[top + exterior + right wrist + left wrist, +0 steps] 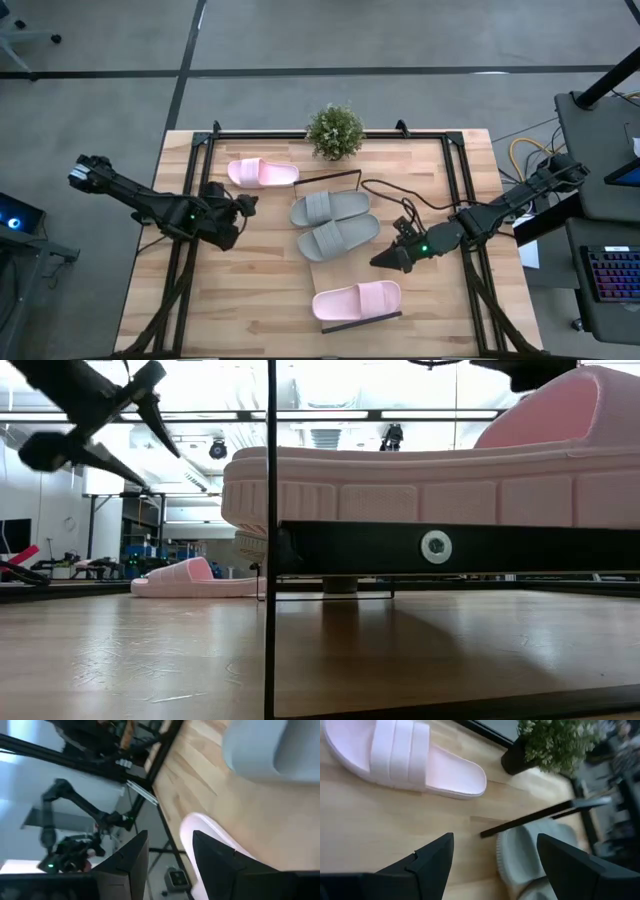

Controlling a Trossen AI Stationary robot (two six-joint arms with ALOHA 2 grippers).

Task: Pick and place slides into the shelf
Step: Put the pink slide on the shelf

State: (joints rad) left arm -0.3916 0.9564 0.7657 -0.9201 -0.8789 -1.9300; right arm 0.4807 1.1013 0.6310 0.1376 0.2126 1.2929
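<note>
Two grey slides [330, 208] [338, 238] lie side by side, soles down, on the shelf [322, 265] at mid-table. A pale pink slide [357, 300] lies on the shelf's near end, above its black rim [430, 546]. Another pink slide [263, 173] rests on the tabletop at the far left. My left gripper [246, 203] hovers open to the left of the grey slides, with nothing between its fingers [436, 860]. My right gripper [383, 261] hangs open just right of the shelf, between the nearer grey slide [270, 745] and the near pink slide [210, 845], touching neither.
A small potted plant [335, 131] stands at the table's far edge, behind the shelf's far wire rim [545, 815]. A black cable [400, 200] trails across the board right of the grey slides. A black frame [455, 180] runs around the tabletop. Bare wood lies at near left.
</note>
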